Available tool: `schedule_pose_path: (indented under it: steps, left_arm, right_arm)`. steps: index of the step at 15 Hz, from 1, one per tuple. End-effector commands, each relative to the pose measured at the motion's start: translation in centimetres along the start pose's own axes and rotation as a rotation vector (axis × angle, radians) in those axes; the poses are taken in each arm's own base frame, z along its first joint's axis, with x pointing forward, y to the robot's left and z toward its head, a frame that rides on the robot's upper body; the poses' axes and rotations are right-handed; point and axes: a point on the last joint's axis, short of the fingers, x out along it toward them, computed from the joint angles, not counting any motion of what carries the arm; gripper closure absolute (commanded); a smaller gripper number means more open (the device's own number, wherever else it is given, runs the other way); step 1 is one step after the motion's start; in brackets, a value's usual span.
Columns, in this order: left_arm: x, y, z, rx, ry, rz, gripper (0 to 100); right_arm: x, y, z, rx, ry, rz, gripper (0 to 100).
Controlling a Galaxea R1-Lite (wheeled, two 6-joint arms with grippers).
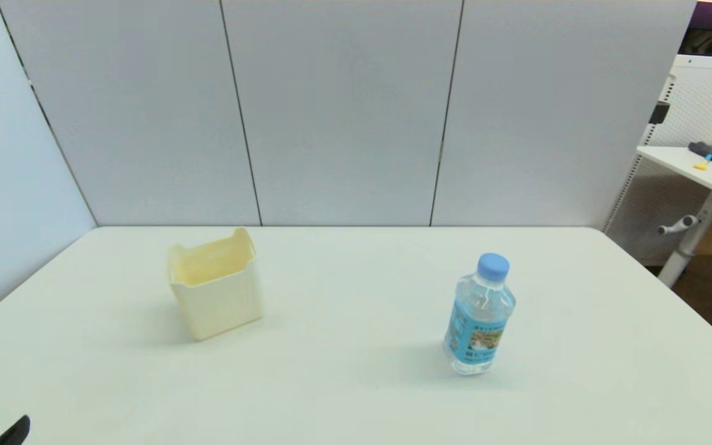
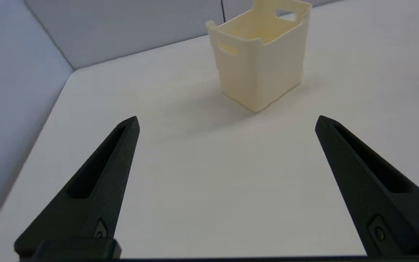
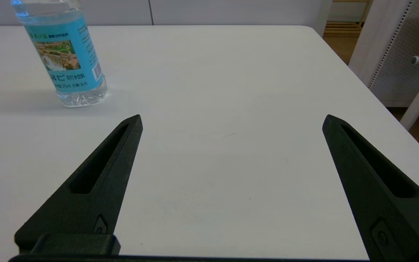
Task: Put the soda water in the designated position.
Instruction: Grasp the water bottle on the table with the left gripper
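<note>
The soda water [image 1: 479, 318] is a clear bottle with a light-blue cap and a blue pictured label, standing upright on the right half of the white table [image 1: 356, 383]. The right wrist view shows the soda water [image 3: 67, 62] some way ahead of my right gripper [image 3: 231, 120], which is open and holds nothing. A cream bin [image 1: 215, 290] stands open-topped on the left half of the table. My left gripper [image 2: 227, 120] is open and empty, low over the table with the cream bin [image 2: 264, 62] ahead of it. Only a dark tip of the left arm [image 1: 15, 432] shows in the head view.
Grey partition panels [image 1: 343, 111] wall off the table's far edge and left side. A second white table [image 1: 711, 176] with a dark cloth stands beyond the right edge. Bare tabletop [image 1: 356, 296] lies between bin and bottle.
</note>
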Motion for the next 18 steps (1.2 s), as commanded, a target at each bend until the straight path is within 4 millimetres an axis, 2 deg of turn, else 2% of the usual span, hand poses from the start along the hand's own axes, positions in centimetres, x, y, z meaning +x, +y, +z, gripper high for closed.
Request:
schedule_pose_path:
  steps: [1, 5, 7, 11, 14, 18]
  left_arm:
    - [9.0, -0.5, 6.3, 0.164, 0.121, -0.324, 0]
    - [15.0, -4.6, 7.1, 0.186, 0.092, -0.492, 0]
    - [17.4, -7.9, 7.3, 0.167, 0.046, -0.586, 0]
    - [18.9, -12.2, 6.2, 0.112, 0.084, -0.708, 0]
    - [20.8, -14.9, 5.5, 0.065, 0.025, -0.799, 0]
    - [21.7, -18.9, 4.8, -0.038, -0.074, -0.892, 0]
  right_arm:
    - [0.0, 0.0, 0.0, 0.000, 0.001, 0.000, 0]
    - [0.0, 0.0, 0.0, 0.000, 0.001, 0.000, 0]
    - [0.0, 0.0, 0.0, -0.002, 0.001, 0.000, 0]
    - [0.0, 0.0, 0.0, 0.000, 0.001, 0.000, 0]
    - [0.0, 0.0, 0.0, -0.002, 0.001, 0.000, 0]
    - [0.0, 0.0, 0.0, 0.000, 0.001, 0.002, 0]
